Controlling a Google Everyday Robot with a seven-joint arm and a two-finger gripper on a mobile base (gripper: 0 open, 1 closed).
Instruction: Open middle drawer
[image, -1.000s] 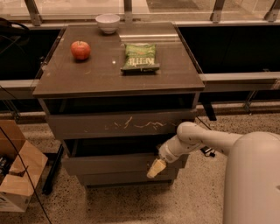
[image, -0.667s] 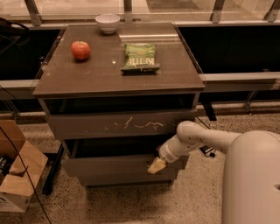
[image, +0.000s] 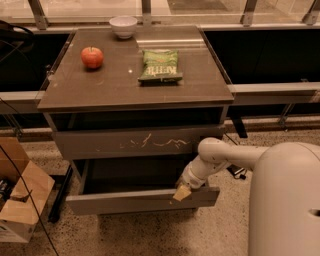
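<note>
The middle drawer (image: 125, 201) is a plain grey-brown front below the scratched drawer front (image: 140, 142). It stands pulled out toward me, with its dark inside showing behind the panel. My gripper (image: 182, 193) sits at the top edge of this drawer's front, near its right end, with its tan tips on the panel's rim. My white arm (image: 220, 157) reaches in from the lower right. Any drawer below is hidden.
On the cabinet top (image: 100, 90) lie a red apple (image: 92, 57), a white bowl (image: 123, 26) and a green chip bag (image: 160, 65). A cardboard box (image: 17, 205) and cables stand on the floor at left. My white body (image: 285, 200) fills the lower right.
The middle drawer has slid further out toward me, and my gripper has moved slightly forward with its front edge.
</note>
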